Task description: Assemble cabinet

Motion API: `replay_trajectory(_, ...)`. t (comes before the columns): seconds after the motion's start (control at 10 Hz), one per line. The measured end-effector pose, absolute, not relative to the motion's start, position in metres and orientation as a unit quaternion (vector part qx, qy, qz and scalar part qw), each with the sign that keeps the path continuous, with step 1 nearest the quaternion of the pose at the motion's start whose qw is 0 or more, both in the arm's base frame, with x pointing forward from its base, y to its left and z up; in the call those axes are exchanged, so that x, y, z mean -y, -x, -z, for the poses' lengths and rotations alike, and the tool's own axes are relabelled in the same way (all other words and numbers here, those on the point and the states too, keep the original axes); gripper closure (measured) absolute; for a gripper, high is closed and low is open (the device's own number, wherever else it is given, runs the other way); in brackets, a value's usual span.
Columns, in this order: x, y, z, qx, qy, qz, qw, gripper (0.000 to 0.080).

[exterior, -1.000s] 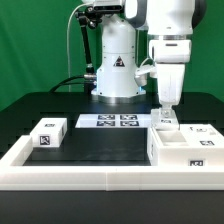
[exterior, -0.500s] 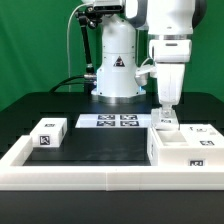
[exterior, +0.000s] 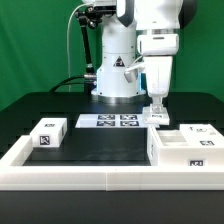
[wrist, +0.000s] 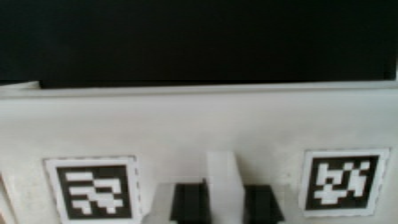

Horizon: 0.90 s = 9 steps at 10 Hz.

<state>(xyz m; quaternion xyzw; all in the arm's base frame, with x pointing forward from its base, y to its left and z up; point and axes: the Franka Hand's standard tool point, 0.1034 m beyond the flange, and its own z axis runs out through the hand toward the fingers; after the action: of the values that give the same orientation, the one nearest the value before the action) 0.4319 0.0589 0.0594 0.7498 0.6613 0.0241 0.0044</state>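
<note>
My gripper (exterior: 157,110) hangs over the left end of the white cabinet shell (exterior: 190,150) at the exterior view's right. It is shut on a small white tagged cabinet piece (exterior: 158,119), held just above the shell's top edge. In the wrist view that piece (wrist: 196,120) fills the frame as a white face with two black-and-white tags. A thin white ridge (wrist: 222,185) sits between my dark fingers (wrist: 183,203). A white drawer block (exterior: 50,133) with a tag lies on the black table at the exterior view's left.
The marker board (exterior: 108,121) lies flat at the table's middle back. The robot base (exterior: 118,65) stands behind it. A low white rim (exterior: 90,172) frames the table's front and sides. Bare black table lies behind the shell.
My gripper has moved toward the exterior view's left and risen slightly, carrying the small tagged piece with it. The shell and the drawer block have not moved.
</note>
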Motion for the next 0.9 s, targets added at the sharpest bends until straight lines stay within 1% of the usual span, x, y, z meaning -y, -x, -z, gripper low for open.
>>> replay_trajectory(0.2, -0.059, -0.432, -0.058, -0.662, -0.749, -0.022, 0.003, 0.0729)
replay_trajectory(0.3, -0.062, -0.433, -0.058, -0.666, -0.746, -0.009, -0.003, 0.0729)
replay_trajectory(0.6, -0.070, -0.450, -0.068, -0.674, -0.739, 0.015, -0.012, 0.0729)
replay_trajectory(0.9, -0.070, -0.452, -0.068, -0.673, -0.739, 0.013, -0.011, 0.0729)
